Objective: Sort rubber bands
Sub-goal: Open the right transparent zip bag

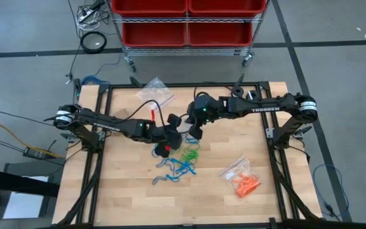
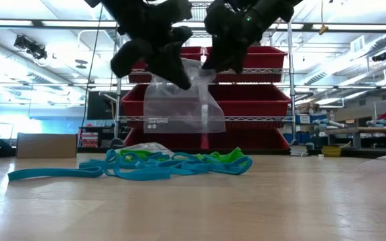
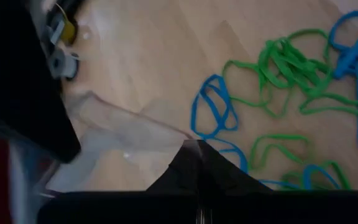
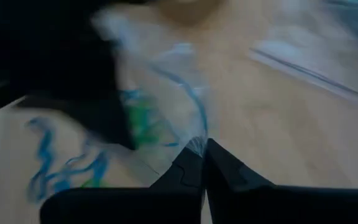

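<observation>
Orange rubber bands (image 1: 245, 184) already lie bagged near the worktop's (image 1: 126, 197) right edge. Blue and green rubber bands (image 2: 159, 164) lie loose mid-worktop, unsorted. Above them, the left gripper (image 2: 179, 75) and right gripper (image 2: 210, 65) each pinch the clear bag (image 2: 179, 100).

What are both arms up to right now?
Left tool and right tool both shut on clear bag, held up. Blue and green rubber bands loose below. Nothing blocking.

1. "TROSSEN" in white letters stands on the right arm (image 1: 269, 109), upper right of centre in the high view.
2. The clear bag (image 2: 179, 100) in the low view carries small white print, too small to read.
</observation>
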